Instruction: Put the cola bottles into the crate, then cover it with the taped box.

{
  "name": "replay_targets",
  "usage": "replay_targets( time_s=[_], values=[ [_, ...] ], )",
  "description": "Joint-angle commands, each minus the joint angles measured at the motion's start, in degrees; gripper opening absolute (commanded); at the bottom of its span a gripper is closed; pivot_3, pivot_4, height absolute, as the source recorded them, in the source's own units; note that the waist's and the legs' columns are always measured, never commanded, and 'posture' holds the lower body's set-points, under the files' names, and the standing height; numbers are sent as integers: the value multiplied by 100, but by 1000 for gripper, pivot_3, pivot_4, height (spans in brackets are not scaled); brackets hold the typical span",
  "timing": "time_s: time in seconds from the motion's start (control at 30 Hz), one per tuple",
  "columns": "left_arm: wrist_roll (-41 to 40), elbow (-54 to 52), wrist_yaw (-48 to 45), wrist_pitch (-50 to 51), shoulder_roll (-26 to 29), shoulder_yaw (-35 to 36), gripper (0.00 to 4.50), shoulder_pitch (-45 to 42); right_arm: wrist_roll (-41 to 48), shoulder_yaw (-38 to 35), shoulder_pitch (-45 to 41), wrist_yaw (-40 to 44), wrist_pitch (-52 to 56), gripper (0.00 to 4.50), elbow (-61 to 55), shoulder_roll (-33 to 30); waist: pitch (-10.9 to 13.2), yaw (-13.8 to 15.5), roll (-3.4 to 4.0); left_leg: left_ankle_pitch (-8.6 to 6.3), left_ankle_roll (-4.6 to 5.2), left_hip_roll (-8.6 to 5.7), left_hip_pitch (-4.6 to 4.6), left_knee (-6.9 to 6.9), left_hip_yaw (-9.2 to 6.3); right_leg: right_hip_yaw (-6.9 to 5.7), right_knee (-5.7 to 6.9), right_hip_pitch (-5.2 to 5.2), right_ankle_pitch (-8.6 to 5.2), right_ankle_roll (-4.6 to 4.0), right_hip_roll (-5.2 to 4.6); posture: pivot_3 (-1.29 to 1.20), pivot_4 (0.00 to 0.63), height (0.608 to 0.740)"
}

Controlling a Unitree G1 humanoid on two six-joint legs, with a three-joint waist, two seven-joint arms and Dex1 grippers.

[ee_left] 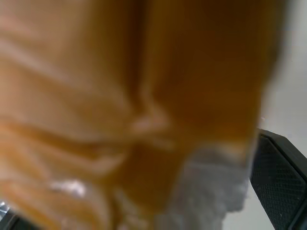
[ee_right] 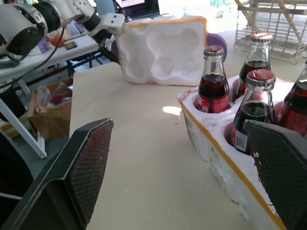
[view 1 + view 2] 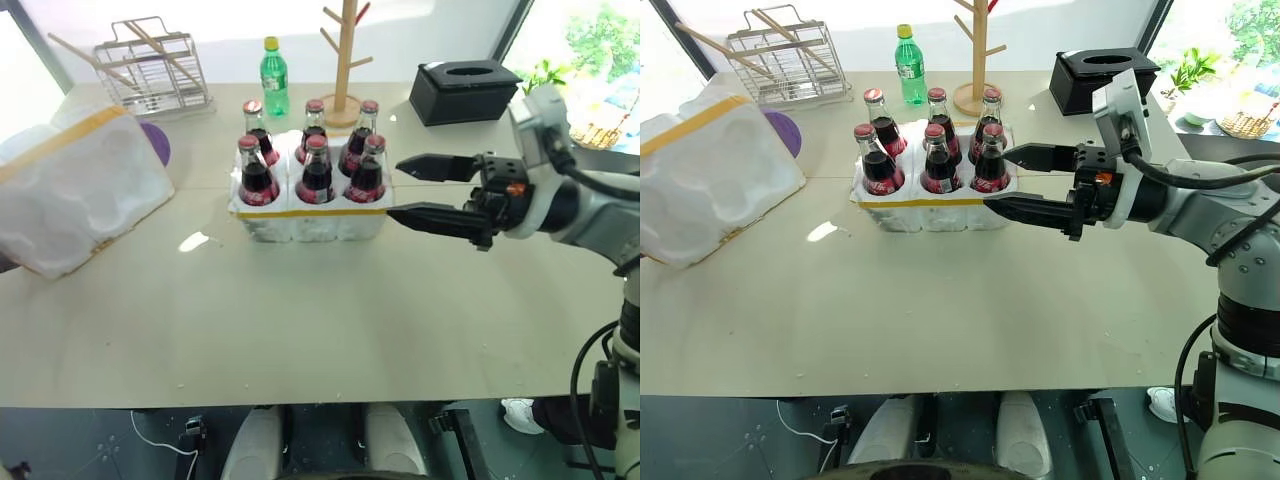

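Styrofoam crate (image 3: 312, 222) holds all six cola bottles (image 3: 317, 172); my right gripper (image 3: 402, 190) wide open, empty, beside it; left gripper (image 2: 106, 45) at taped box (image 3: 75, 185), spread wide

Six cola bottles (image 3: 316, 170), one crate (image 3: 310, 219), one taped box (image 3: 75, 185), one green bottle (image 3: 274, 78), one black box (image 3: 465, 91).

Green bottle (image 3: 274, 77), wire rack (image 3: 152, 66), wooden mug tree (image 3: 344, 60), black box (image 3: 464, 91).

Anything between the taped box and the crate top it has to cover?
Bare table lies between the taped box and the crate. The open right hand hovers at the crate's right side, which might crowd the box's descent.
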Motion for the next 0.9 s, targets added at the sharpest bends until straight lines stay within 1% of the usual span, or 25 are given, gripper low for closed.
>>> replay_targets(
  time_s=[0.03, 0.1, 0.17, 0.33, 0.47, 0.57, 0.63, 0.67, 0.73, 0.8, 0.83, 0.9],
  values=[
    [106, 39, -585, 408, 49, -99, 4500, -324, 228, -287, 25, -117, -16, 4453, -224, -116, 1, 2, -6, -1, 1, -1, 0, 4, 0, 0, 3, 0, 0, 0, -1, 0, 150, 740],
    [115, 32, -943, 651, 16, -129, 4500, -583, 241, -275, 112, -163, -49, 4453, -318, -126, 2, -3, -8, -8, 14, -2, -2, 26, 1, 0, 18, 0, 0, 0, -1, 0, 150, 740],
    [123, 40, -990, 786, -22, -140, 4500, -730, 263, -265, 161, -221, -69, 4453, -371, -112, 3, -3, -8, -18, 30, 0, -8, 56, 0, -1, 30, 4, -1, 1, 1, 0, 150, 740],
    [110, 70, -440, 701, -117, -91, 4500, -706, 385, -280, 233, -408, -79, 4453, -463, -66, 2, -4, -9, -19, 32, 8, -11, 75, 0, -1, 31, 5, -1, 3, -8, 0, 150, 740],
    [39, 93, -441, 745, -127, -40, 4500, -684, 453, -269, 212, -482, -85, 4453, -532, -109, 3, -7, -12, -20, 34, 7, -12, 76, -2, -1, 34, 5, 0, 3, -8, 0, 150, 740],
    [27, 95, -526, 758, -110, -40, 3782, -663, 539, -283, 160, -420, -73, 4500, -549, -187, 3, -1, -12, -21, 35, 6, -12, 76, -1, -1, 34, 5, 0, 3, -9, 0, 150, 740],
    [23, 95, -600, 775, -101, -42, 2768, -653, 546, -271, 132, -402, -88, 4500, -543, -230, 3, -1, -12, -21, 35, 5, -12, 76, -1, -1, 34, 5, 0, 3, -9, 0, 150, 740],
    [25, 94, -637, 791, -95, -44, 2334, -653, 527, -244, 103, -413, -101, 4500, -524, -239, 3, -1, -12, -21, 35, 6, -12, 76, -1, -1, 34, 5, 0, 4, -9, 0, 150, 740],
    [29, 91, -689, 811, -89, -48, 1267, -657, 491, -197, 58, -435, -124, 4500, -487, -233, 3, -3, -12, -21, 35, 5, -12, 76, -1, -1, 34, 5, 0, 3, -10, 0, 150, 740],
    [21, 85, -804, 830, -79, -49, 406, -628, 451, -153, 47, -448, -157, 4500, -468, -202, 3, -4, -12, -21, 35, 5, -12, 76, -1, -1, 34, 5, 0, 3, -9, 0, 150, 740],
    [14, 76, -848, 809, -77, -48, 290, -603, 433, -132, 53, -451, -173, 4500, -469, -189, 3, -7, -12, -21, 35, 5, -12, 76, -1, -1, 34, 5, 0, 3, -9, 0, 150, 740],
    [9, 55, -760, 717, -80, -41, 283, -525, 378, -91, 114, -399, -200, 4500, -489, -217, 3, -6, -12, -21, 35, 5, -12, 76, -1, -1, 34, 5, 0, 3, -9, 0, 150, 740]
  ],
)
